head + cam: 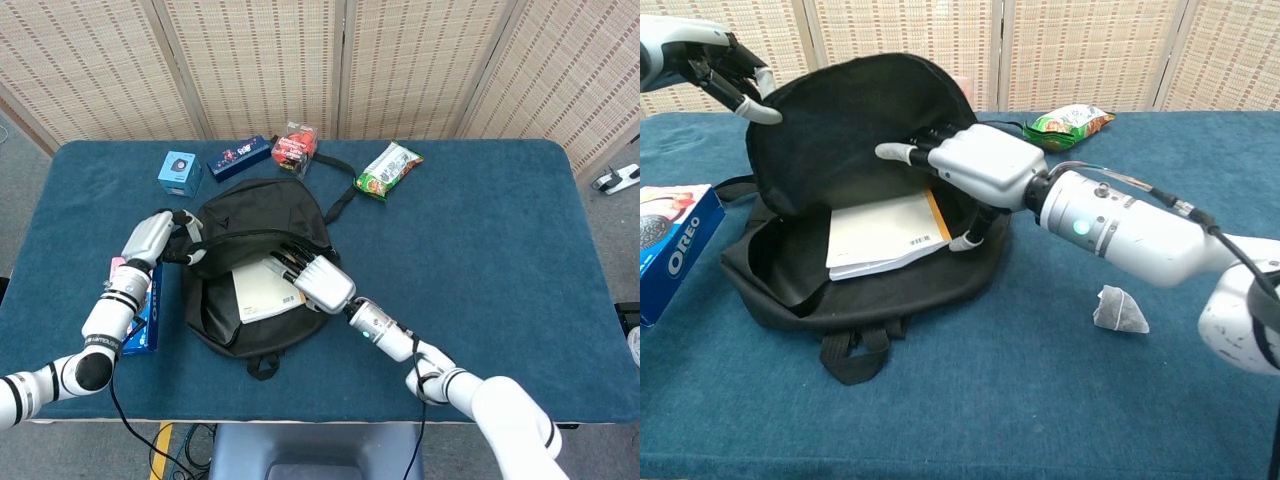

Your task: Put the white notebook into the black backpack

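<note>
The white notebook (885,232) lies inside the black backpack (855,120): with right hand (975,165) fingers spread, nudge it toward 9 o'clock while your left hand (725,70) pinches the flap.

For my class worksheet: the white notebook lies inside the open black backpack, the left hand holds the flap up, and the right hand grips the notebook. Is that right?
Not quite. The right hand is not gripping the white notebook: the chest view shows its fingers spread above it, holding nothing. The rest holds: the notebook lies inside the open black backpack, and the left hand holds the flap up.
</note>
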